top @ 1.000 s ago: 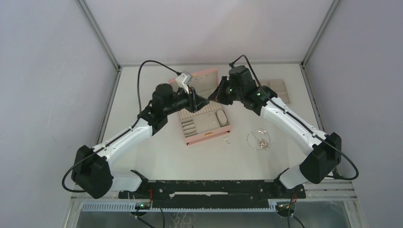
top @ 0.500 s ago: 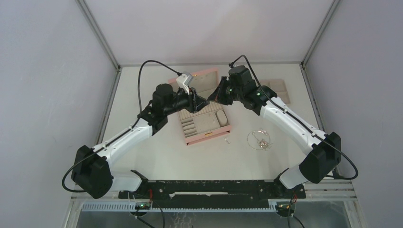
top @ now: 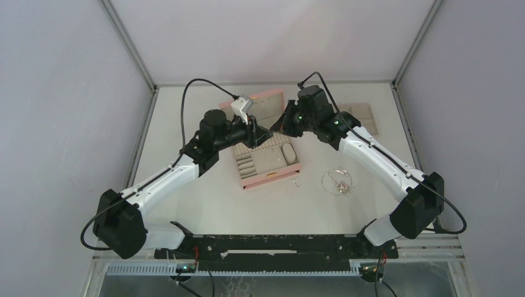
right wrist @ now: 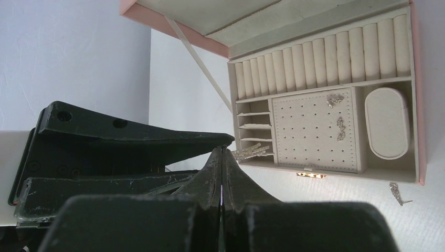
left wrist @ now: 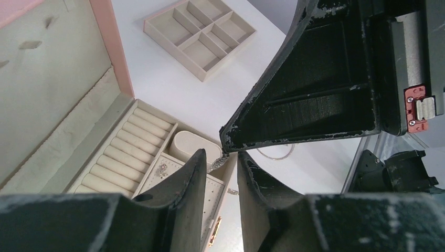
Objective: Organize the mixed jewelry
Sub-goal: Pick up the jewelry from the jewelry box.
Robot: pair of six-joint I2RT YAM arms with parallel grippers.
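Note:
My right gripper (right wrist: pixel 222 152) is shut on a small silver earring (right wrist: pixel 249 153) that sticks out past its tips, above the back part of the open pink box (top: pixel 272 176). My left gripper (left wrist: pixel 221 157) is open, tip to tip with the right gripper (top: pixel 277 129). The same earring (left wrist: pixel 219 164) hangs in the gap between the left jaws. Two silver earrings (right wrist: pixel 334 100) sit on the box's perforated pad. A small silver piece (top: pixel 296 182) lies on the table in front of the box. The thin chain necklace (top: pixel 337 181) lies looped to the right.
The box lid (top: pixel 263 108) stands open behind the grippers. The flat beige compartment tray (top: pixel 362 117) lies at the back right, and also shows in the left wrist view (left wrist: pixel 199 31). Ring rolls (right wrist: pixel 320 58) and an oval cushion (right wrist: pixel 387 122) fill the box.
My left gripper has opened slightly. The right arm and the jewelry on the table have not moved.

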